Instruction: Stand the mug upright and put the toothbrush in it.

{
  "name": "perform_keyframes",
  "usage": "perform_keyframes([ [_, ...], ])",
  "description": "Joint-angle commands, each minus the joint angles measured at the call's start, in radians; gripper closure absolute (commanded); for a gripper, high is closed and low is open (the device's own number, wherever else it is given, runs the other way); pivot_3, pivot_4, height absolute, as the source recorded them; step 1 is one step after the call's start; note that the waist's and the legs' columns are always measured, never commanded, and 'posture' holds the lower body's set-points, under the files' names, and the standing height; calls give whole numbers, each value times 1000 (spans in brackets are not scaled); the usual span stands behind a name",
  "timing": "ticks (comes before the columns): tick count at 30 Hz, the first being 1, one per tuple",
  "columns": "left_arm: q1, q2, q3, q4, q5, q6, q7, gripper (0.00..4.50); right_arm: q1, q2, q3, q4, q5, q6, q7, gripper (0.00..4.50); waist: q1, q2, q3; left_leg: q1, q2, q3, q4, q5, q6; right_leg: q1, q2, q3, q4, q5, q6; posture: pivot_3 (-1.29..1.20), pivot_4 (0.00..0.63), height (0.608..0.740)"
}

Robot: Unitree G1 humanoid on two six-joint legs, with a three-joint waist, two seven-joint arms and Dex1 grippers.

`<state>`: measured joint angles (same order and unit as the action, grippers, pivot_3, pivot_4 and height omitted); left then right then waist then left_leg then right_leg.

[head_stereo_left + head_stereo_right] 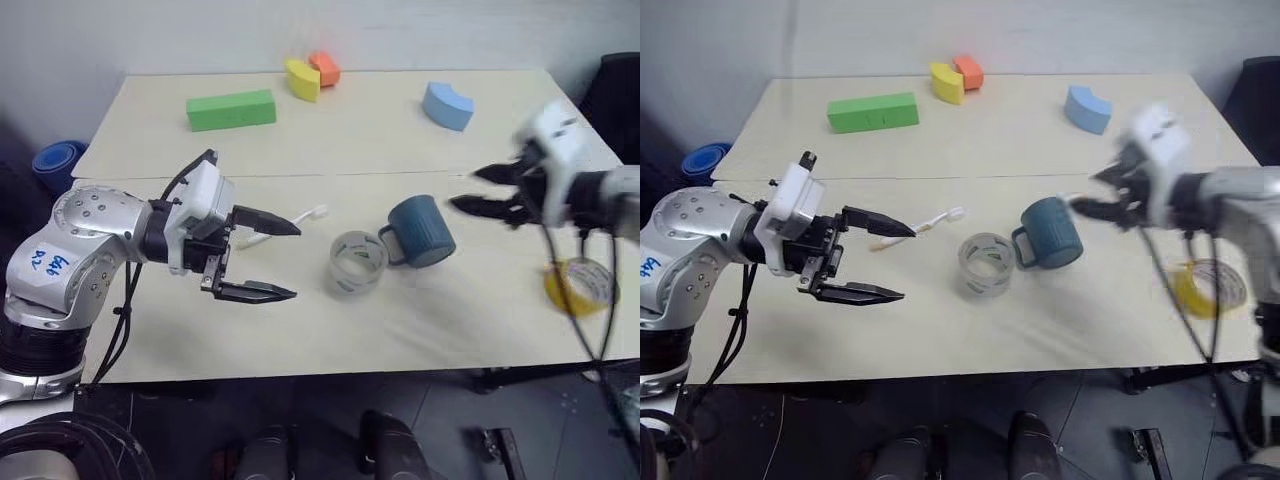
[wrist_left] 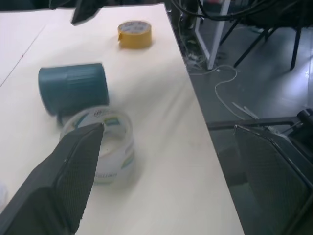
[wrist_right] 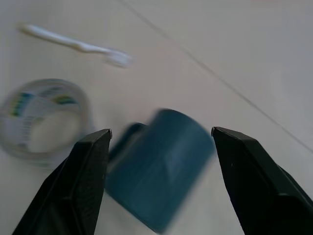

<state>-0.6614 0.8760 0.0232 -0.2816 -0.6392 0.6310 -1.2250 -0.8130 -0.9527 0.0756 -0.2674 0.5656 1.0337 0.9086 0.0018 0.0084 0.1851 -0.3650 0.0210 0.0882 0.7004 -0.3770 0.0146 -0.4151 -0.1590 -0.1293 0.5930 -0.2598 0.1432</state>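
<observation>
Nothing done yet: mug (image 1: pixel 424 232) lies on its side on the table (image 1: pixel 400 140), handle toward the clear tape roll (image 1: pixel 357 263) just beside it, so it is not upright. Toothbrush (image 1: pixel 928 221) lies flat on the table, on the far side of the clear tape roll from the mug, apart from both. Right gripper (image 1: pixel 488 190) hangs above and just past the mug on the side away from the tape roll, jaws spread, nothing between them; in its wrist view the mug sits between the two fingers but not touched. Left gripper (image 1: pixel 272 258) hovers over the table near the toothbrush, jaws spread wide, empty. Yellow tape roll (image 1: pixel 577 286) sits well apart from the mug near the table edge. Left to do: grab the mug, stand it up, then pick up the toothbrush and drop it in
</observation>
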Motion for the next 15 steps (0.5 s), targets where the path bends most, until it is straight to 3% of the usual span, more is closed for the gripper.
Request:
perform_keyframes([
  [1, -14, 24, 37, -2, -1, -14, -3, 0, -33, -13, 94, -98, -1, -40, 107, 1103, 10, 0, 0, -3, 0, -2, 1, 0, 0, -2, 0, -2, 0, 0, 0, 0, 150, 740],
  [5, -4, 39, 46, -9, 2, -16, 2, 0, -76, 5, 268, -73, -126, -195, 219, 1103, 16, -1, 0, -5, -1, -3, 3, 0, 0, -2, 0, -3, -1, 0, 1, 0, 150, 740],
  [9, 10, 50, 50, -18, 6, -22, 8, 0, -103, -4, 345, -47, -174, -289, 365, 1103, 13, -1, 0, -5, -1, -1, 4, 0, 0, -2, 0, -2, 0, 0, 1, 0, 150, 740],
  [15, 29, 57, 65, -38, -7, -16, 31, 0, -130, 80, 444, 33, -338, -384, 367, 1103, -1, -1, 0, -5, 0, -1, 7, 0, 0, -2, 0, -2, 2, 0, 0, 0, 150, 740],
])
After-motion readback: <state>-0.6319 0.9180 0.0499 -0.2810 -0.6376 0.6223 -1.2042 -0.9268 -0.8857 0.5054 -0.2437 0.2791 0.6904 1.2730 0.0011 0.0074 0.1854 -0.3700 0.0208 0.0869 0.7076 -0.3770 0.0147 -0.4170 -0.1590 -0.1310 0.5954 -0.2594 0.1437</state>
